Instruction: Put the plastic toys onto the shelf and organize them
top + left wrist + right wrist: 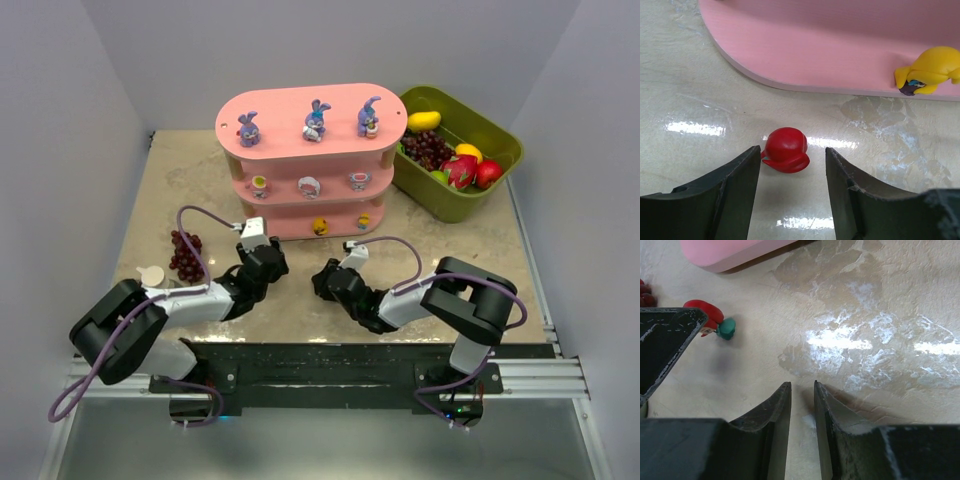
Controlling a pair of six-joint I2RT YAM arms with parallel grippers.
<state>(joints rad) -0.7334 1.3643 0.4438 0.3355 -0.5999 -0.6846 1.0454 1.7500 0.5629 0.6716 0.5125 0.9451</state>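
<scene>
I judge this the pick-up step. My left tool stands fairly wide astride the red toy, which lies on the desk at lower centre of the left wrist view, near the shelf. My right tool is narrow and empty. Next: pinch squarely, then lift.

A red figurine lies on the tabletop between the parted fingers of the left gripper, the pink shelf board at twelve o'clock bearing a yellow figurine at two o'clock.
</scene>
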